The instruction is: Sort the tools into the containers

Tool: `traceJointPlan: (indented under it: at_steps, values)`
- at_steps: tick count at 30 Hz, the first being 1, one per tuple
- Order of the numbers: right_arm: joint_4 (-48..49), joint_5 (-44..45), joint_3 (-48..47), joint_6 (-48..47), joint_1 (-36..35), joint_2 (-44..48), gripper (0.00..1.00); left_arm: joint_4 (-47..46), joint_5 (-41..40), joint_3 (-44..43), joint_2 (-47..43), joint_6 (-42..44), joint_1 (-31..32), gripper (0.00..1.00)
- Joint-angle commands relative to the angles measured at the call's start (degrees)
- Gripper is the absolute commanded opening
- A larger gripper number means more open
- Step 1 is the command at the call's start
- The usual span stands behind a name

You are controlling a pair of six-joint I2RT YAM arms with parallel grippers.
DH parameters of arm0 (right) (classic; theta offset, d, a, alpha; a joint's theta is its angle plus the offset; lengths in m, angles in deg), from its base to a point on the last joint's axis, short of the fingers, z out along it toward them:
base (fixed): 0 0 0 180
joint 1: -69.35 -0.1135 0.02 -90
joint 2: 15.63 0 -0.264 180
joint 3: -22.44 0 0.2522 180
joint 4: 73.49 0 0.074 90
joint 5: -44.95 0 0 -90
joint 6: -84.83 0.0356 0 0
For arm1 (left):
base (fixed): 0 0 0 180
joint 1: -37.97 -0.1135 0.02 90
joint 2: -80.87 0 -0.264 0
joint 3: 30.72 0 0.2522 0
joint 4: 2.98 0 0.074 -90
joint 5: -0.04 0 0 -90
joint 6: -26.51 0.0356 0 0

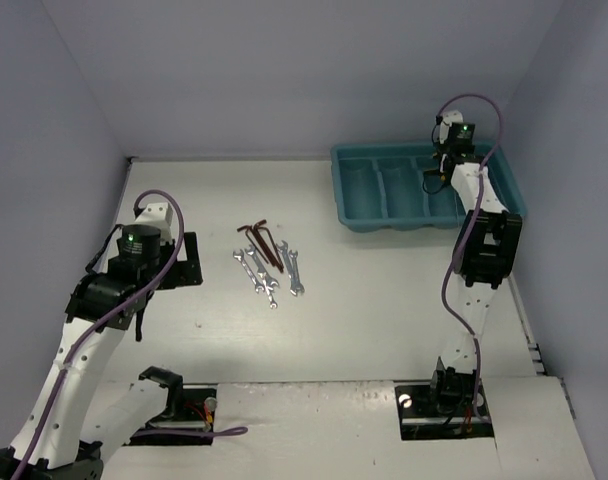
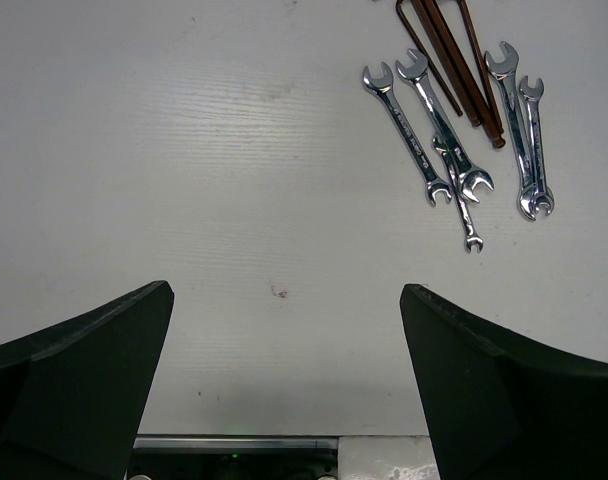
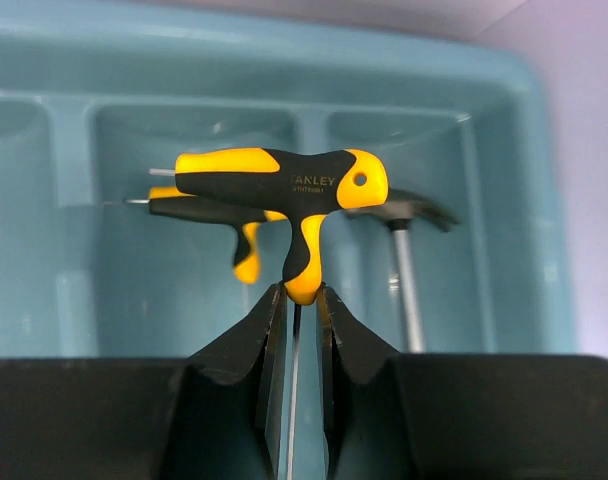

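My right gripper (image 3: 302,292) is shut on the stem of a yellow-and-black T-handle key (image 3: 284,180) and holds it above the teal tray (image 3: 284,60). It hovers over the tray's right end in the top view (image 1: 436,180). Below it, a second yellow-and-black T-handle key (image 3: 199,208) lies in one compartment and a small black hammer-like tool (image 3: 404,260) in the one to its right. Several silver wrenches (image 2: 444,130) and dark reddish hex keys (image 2: 454,60) lie on the table. My left gripper (image 2: 287,290) is open and empty, to their left.
The tray (image 1: 354,222) stands at the far right of the white table. The wrenches (image 1: 269,272) and hex keys (image 1: 262,240) lie mid-table. Grey walls enclose the back and sides. The arm bases (image 1: 444,395) are at the near edge.
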Motion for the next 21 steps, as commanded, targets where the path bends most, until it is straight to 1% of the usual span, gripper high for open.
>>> traceJointPlan:
  at_steps: [1,5,8,9,11,12,16,20,21]
  values:
    - [3.01,0.24,-4.08,0.73,-0.54,0.22,0.08,-1.47,0.06,-1.83,1.22,-0.46,-0.25,0.95]
    - [3.01,0.46,-4.15,1.02,-0.62,0.79,0.27,-1.52,0.14,-2.13,1.08,-0.25,-0.25,0.95]
    - [2.93,-0.41,-4.20,1.67,-0.79,2.26,0.38,-1.47,0.39,-2.13,0.78,-0.20,-0.25,0.95]
    - [3.01,-0.43,-4.03,1.77,-0.88,2.89,0.38,-1.55,0.49,-2.13,0.68,-0.12,-0.25,0.95]
    - [3.01,-1.54,-2.91,2.23,-1.59,5.94,0.44,-1.56,0.79,-2.13,0.44,-0.20,-0.25,0.95]
    - [3.01,-1.66,-2.14,2.41,-2.06,7.22,0.46,-1.56,0.84,-2.13,0.33,-0.20,-0.26,0.95]
    - [3.01,-2.64,4.03,4.28,-5.52,14.14,0.48,-1.61,0.78,-2.27,0.27,-0.08,-0.25,0.95]
    - [3.01,-4.97,12.14,7.78,-12.15,22.09,0.48,-1.64,0.58,-2.74,0.15,-0.20,-0.25,0.95]
    - [3.01,-6.77,14.97,9.82,-14.47,24.14,0.48,-1.64,0.51,-2.95,0.15,-0.20,-0.25,0.95]
